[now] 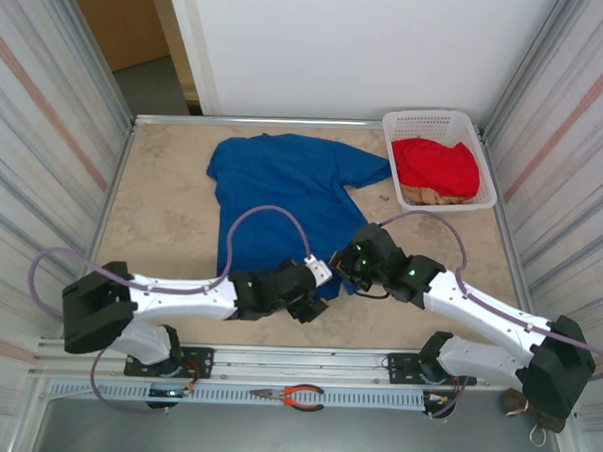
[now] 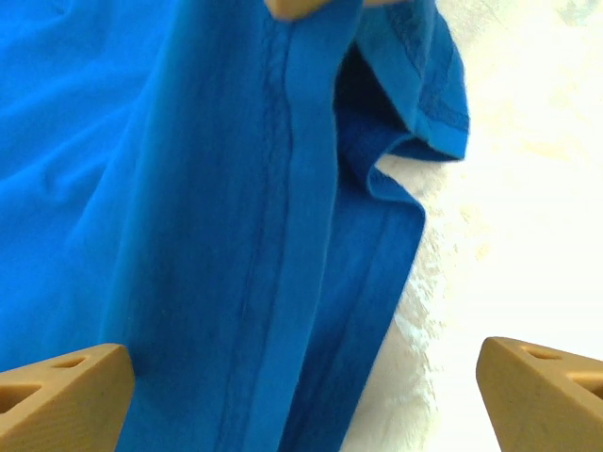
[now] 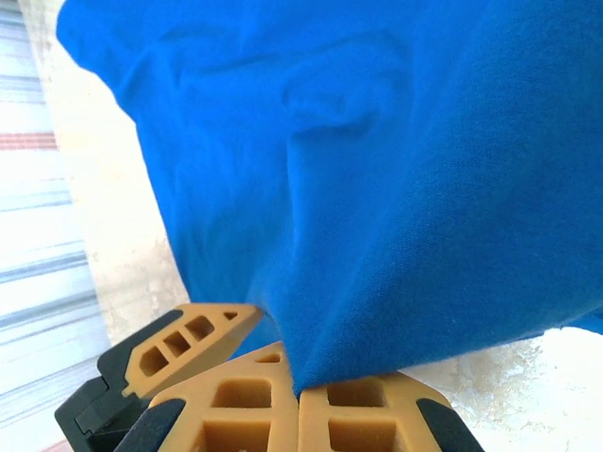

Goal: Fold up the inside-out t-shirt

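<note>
Inside-out t-shirt point(image 1: 283, 200) lengthwise near-to-far, sleeves far, hem near

White arms point(image 1: 178, 299), black joints point(image 1: 259, 292), green lights point(image 1: 412, 273), lilac cables point(image 1: 267, 213); tan, hollow-celled, black-backed end effector fingers point(image 3: 236, 414).

Bright, even light; overexposed wrist views.

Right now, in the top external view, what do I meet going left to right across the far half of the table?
blue t-shirt → white basket, which holds a red garment on top of a tan cloth
</note>
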Tool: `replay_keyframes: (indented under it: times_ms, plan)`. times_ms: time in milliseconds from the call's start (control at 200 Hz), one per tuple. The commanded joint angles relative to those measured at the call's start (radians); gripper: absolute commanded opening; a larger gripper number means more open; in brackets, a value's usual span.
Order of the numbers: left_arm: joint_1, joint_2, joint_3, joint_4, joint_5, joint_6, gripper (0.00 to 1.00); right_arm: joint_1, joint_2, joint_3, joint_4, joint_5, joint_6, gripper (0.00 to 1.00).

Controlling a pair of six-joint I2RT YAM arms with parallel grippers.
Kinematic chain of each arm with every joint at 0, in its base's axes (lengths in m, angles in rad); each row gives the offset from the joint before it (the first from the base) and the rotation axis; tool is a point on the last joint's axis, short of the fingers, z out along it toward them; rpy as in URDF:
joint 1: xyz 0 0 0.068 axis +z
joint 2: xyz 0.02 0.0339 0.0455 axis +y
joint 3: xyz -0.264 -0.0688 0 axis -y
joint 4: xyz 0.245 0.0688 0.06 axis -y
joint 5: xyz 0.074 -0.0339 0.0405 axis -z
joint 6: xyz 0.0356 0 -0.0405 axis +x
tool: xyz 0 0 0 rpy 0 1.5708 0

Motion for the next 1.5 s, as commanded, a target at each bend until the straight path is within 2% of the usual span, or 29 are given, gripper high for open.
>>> replay_keyframes:
  times_ms: [0, 185, 271, 346, 381, 516, 651, 671, 731, 756, 802, 877, 987, 1062, 1268, 1373, 1493]
  plan:
    - [0.000, 0.062, 0.064, -0.002, -0.180, -0.014, 0.95, -0.004, -0.027, 0.015, -0.027, 0.005, -0.014, 0.00]
    - [0.057, 0.147, 0.102, -0.083, -0.253, -0.041, 0.95, -0.004, -0.054, 0.013, -0.031, 0.005, -0.012, 0.00]
    - [0.112, 0.142, 0.083, -0.084, -0.249, -0.058, 0.89, -0.004, -0.066, 0.009, -0.037, 0.008, -0.013, 0.00]
    - [0.150, 0.103, 0.064, -0.060, -0.217, -0.038, 0.73, -0.004, -0.071, 0.006, -0.038, 0.007, -0.010, 0.00]
    - [0.162, 0.077, 0.058, -0.049, -0.191, -0.021, 0.61, -0.004, -0.070, 0.004, -0.037, 0.007, -0.011, 0.00]
    - [0.209, -0.036, 0.045, -0.042, -0.075, 0.020, 0.00, -0.010, -0.070, -0.005, -0.028, 0.005, -0.012, 0.00]
    - [0.243, -0.151, 0.051, -0.089, 0.023, 0.046, 0.00, -0.024, -0.067, -0.011, -0.006, -0.011, -0.031, 0.00]
    - [0.248, -0.165, 0.056, -0.099, 0.039, 0.048, 0.00, -0.027, -0.066, -0.011, -0.004, -0.014, -0.037, 0.08]
    - [0.259, -0.197, 0.076, -0.137, 0.085, 0.047, 0.00, -0.029, -0.061, -0.011, 0.006, -0.005, -0.070, 0.40]
    - [0.261, -0.207, 0.086, -0.152, 0.097, 0.045, 0.00, -0.024, -0.062, -0.014, 0.012, 0.000, -0.091, 0.44]
    - [0.263, -0.220, 0.100, -0.178, 0.114, 0.048, 0.00, -0.011, -0.064, -0.018, 0.025, 0.006, -0.123, 0.45]
    - [0.265, -0.234, 0.124, -0.214, 0.139, 0.047, 0.00, 0.046, -0.070, -0.030, 0.069, 0.026, -0.235, 0.38]
    - [0.267, -0.238, 0.150, -0.250, 0.152, 0.049, 0.00, 0.199, -0.037, -0.027, 0.124, 0.090, -0.352, 0.13]
    - [0.270, -0.236, 0.168, -0.271, 0.155, 0.050, 0.00, 0.299, 0.032, -0.022, 0.184, 0.126, -0.404, 0.00]
    - [0.279, -0.253, 0.221, -0.316, 0.167, 0.054, 0.00, 0.444, 0.307, 0.017, 0.380, 0.186, -0.556, 0.00]
    - [0.284, -0.275, 0.242, -0.329, 0.187, 0.060, 0.00, 0.434, 0.427, 0.030, 0.463, 0.168, -0.594, 0.00]
    - [0.285, -0.294, 0.263, -0.351, 0.208, 0.072, 0.00, 0.361, 0.529, 0.068, 0.516, 0.098, -0.619, 0.00]
